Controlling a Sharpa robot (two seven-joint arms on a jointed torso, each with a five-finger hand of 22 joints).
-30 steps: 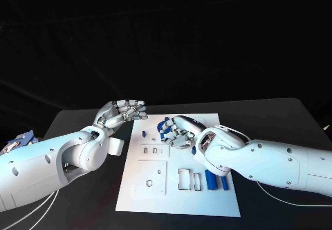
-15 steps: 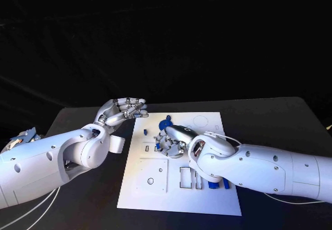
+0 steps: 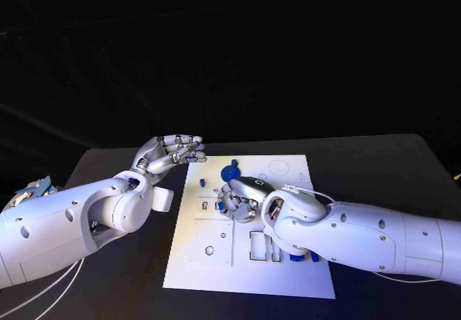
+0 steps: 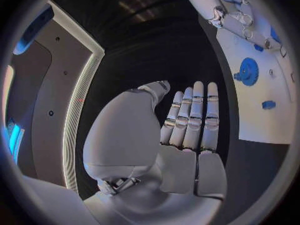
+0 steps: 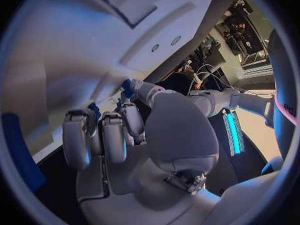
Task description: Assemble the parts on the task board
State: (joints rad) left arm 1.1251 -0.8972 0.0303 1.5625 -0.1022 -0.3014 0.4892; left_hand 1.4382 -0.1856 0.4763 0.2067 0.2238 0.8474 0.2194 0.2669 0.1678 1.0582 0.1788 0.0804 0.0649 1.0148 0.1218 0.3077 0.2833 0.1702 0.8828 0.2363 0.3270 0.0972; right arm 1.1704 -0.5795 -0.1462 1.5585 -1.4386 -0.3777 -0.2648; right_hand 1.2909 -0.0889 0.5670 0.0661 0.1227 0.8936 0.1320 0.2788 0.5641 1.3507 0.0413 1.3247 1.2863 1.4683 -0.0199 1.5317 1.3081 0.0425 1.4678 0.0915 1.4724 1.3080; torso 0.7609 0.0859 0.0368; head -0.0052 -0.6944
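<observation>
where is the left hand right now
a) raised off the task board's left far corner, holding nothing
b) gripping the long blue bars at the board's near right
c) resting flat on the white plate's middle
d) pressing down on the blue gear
a: the left hand hangs beyond the left far corner of the task board, fingers together with nothing in them, while the blue gear lies apart from it on the board.

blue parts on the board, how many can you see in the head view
4 visible: a blue gear at the task board's far end, a small peg left of it, a piece in the right hand's fingers, and bars by the right forearm. The arm may hide more.
</observation>
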